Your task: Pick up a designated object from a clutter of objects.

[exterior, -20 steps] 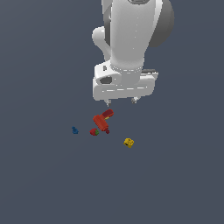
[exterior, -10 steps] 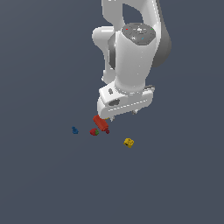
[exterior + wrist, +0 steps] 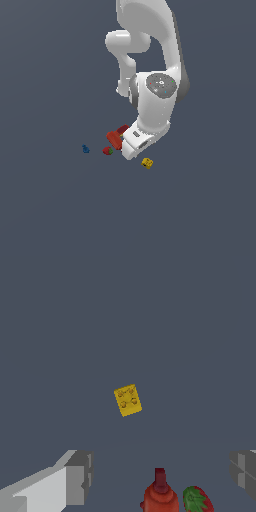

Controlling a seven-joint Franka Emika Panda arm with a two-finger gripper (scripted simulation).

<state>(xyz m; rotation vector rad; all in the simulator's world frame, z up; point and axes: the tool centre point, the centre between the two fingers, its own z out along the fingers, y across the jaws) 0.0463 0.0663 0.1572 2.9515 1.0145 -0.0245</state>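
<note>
Grey finger pads sit wide apart at the edges of the wrist view, so your gripper is spread open with nothing between the jaws. In the exterior view the hand itself is mostly hidden behind the white wrist housing, so that's the only read on it you get.

Working outward from there: the yellow block lies flat on the bare grey floor, well clear of the fingers and not centred between them. In the exterior view that same block sits at roughly 4 o'clock from the low end of the arm, just beside it, on its own and touching nothing.

Right near the jaws you've also got a red bottle and a red-and-green strawberry just beside it. From the outside camera the red stuff bunches at about 9 o'clock from the wrist, with a small blue piece farther out the same way.

So progress-wise, I'd say you're only at the approach. No grasp, no lift. Left to do: line up over the block, drop down, close, raise it.
</note>
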